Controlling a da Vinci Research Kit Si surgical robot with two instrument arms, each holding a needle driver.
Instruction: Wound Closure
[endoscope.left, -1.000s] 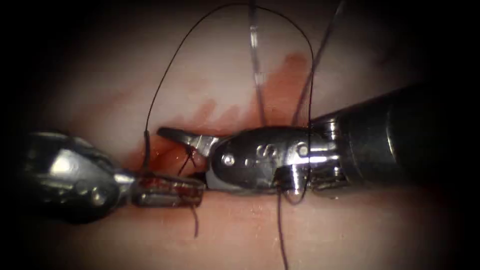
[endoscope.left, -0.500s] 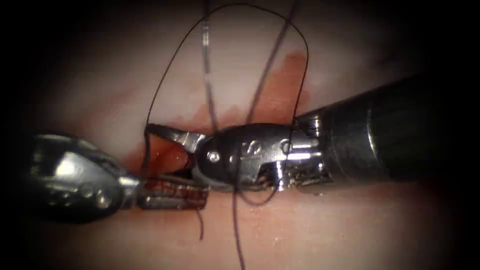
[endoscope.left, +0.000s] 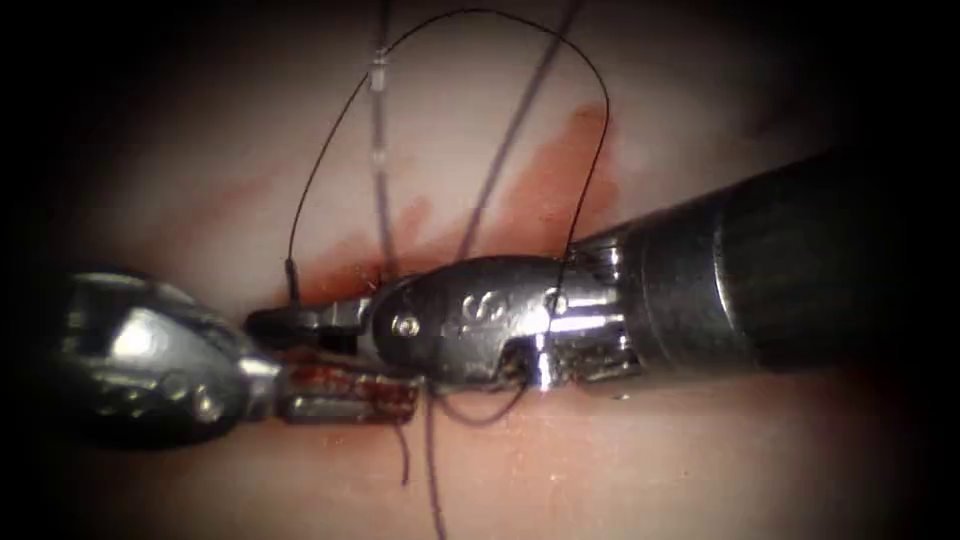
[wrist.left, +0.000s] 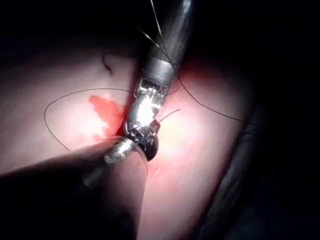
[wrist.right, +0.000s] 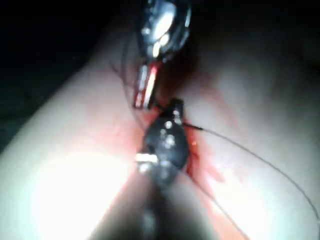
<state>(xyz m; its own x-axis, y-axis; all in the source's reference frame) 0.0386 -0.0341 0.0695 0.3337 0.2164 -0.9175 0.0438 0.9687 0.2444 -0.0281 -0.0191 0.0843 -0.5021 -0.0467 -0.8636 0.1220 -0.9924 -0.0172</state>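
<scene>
Right claw (endoscope.left: 300, 322): polished metal, glossy, on a dark matt shaft. Left claw (endoscope.left: 345, 393): bright metal, ridged, smeared with red fluid (endoscope.left: 545, 195). Tissue (endoscope.left: 700, 470): pale, moist, faintly shiny. Thread (endoscope.left: 330, 150): thin, dark, matt.

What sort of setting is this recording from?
Most likely a bench suturing practice setup, not an operating room: two wristed tools, the left tool and the right tool, meet over pale tissue smeared with red fluid, with dark thread looping above the cut.
</scene>
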